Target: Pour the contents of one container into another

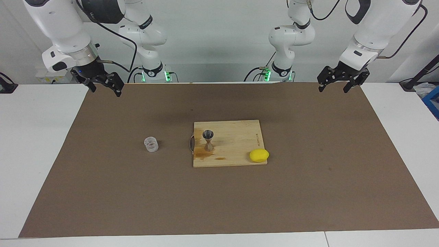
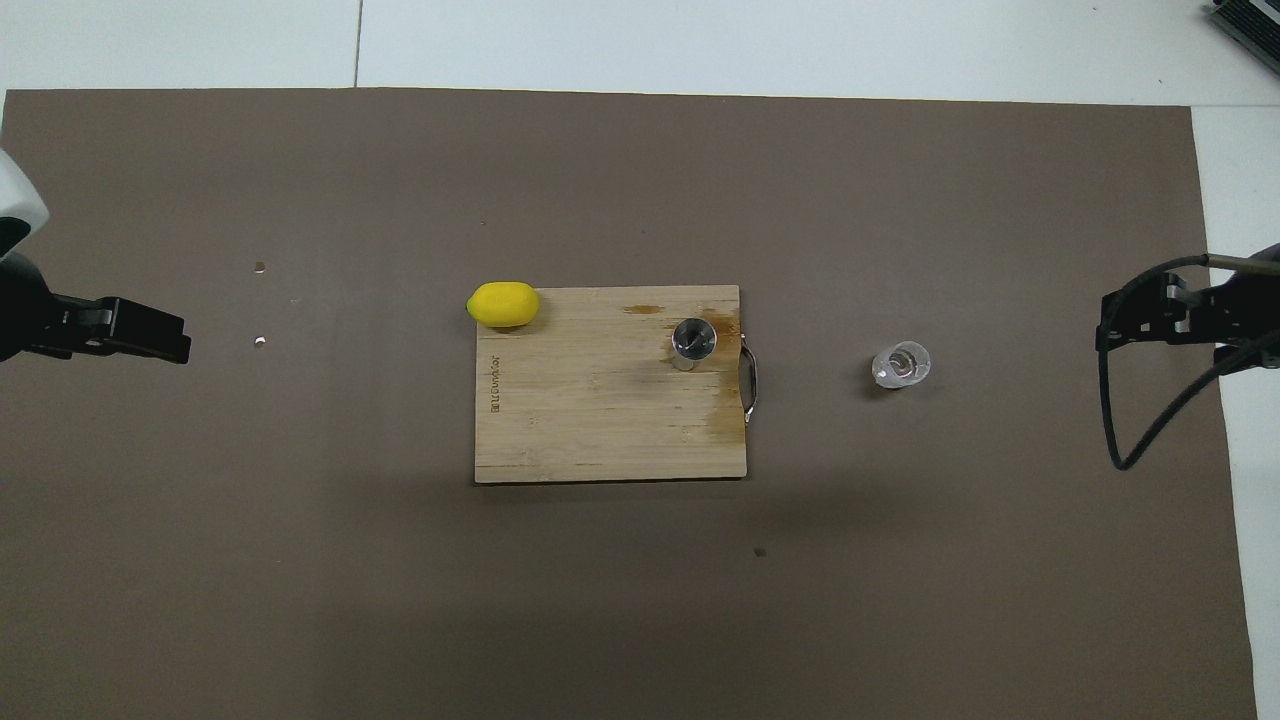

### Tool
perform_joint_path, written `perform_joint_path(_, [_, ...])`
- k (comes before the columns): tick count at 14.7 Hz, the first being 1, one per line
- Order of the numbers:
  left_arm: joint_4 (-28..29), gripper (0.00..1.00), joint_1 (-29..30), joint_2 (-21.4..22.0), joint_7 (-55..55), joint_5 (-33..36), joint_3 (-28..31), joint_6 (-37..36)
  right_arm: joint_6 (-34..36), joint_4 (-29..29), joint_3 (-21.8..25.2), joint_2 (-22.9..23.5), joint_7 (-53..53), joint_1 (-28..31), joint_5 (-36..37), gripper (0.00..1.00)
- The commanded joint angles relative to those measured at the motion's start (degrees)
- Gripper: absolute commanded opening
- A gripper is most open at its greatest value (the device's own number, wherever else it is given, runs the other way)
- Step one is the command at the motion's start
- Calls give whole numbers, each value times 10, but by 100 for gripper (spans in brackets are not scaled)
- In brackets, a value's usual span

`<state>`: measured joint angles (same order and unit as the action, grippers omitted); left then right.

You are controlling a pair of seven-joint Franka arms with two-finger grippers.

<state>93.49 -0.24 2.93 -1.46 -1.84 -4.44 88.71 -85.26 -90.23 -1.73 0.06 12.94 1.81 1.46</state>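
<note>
Nearest the robots, the 2 grippers are held raised over the brown mat (image 1: 308, 192). The right gripper (image 1: 104, 85) is seen over the mat's corner at the right arm's end, at about 10 o'clock from the cutting board in the facing view; its jaws are spread and nothing is held. The left gripper (image 1: 334, 83) is seen over the mat's edge at the left arm's end, at about 2 o'clock from the board in the same view; its jaws are likewise spread and empty, and this arm is waiting.

Farther out, the wooden cutting board (image 1: 236, 137) is laid flat in the middle of the mat, its metal handle (image 1: 191, 144) turned toward the right arm's end. The steel jigger (image 1: 208, 140) is stood upright on the board near that handle, beside a brownish stain (image 1: 205, 155) on the wood. The clear cup (image 1: 151, 144) is stood upright on the mat, apart from the board, at 9 o'clock from the jigger in the facing view and 3 o'clock in the overhead view.

Farthest out, 1 yellow lemon (image 1: 259, 155) is rested on the board's corner toward the left arm's end, at 4 o'clock from the jigger in the facing view.
</note>
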Motion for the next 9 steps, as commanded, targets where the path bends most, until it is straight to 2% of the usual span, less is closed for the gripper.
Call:
perform_joint_path(1, [20,100,2,16,0,-7,1,7,12,1,-4,-1,-20,2,3,100])
perform_joint_path(9, [20,100,2,16,0,-7,1,7,-7,5,-5,1,-49,1,3,100])
